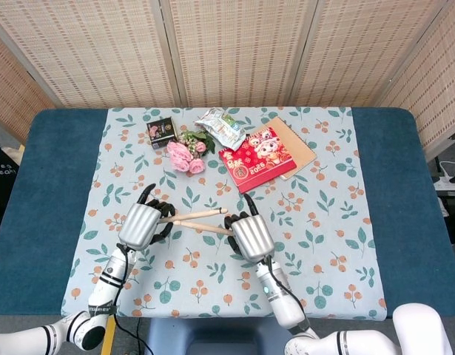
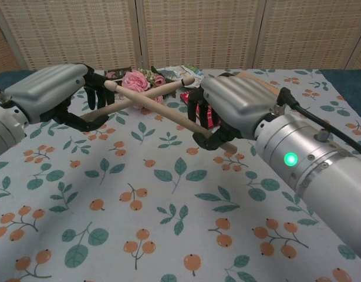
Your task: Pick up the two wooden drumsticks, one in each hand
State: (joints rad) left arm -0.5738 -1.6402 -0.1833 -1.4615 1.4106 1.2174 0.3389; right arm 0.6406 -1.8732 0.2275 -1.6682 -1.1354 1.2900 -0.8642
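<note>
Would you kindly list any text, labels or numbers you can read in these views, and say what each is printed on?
"2025": on the red booklet with cartoon figures, readable only faintly in the head view.
Small dark box: has a label, too small to read.
Snack packet: print too blurred to read.
Brown notebook under the booklet: no text visible.
Drumsticks, hands and tablecloth: no text visible.

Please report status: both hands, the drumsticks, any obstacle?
Left hand grips one drumstick. Right hand grips the other drumstick. Both lifted, sticks crossing in chest view. No obstacle seen.
</note>
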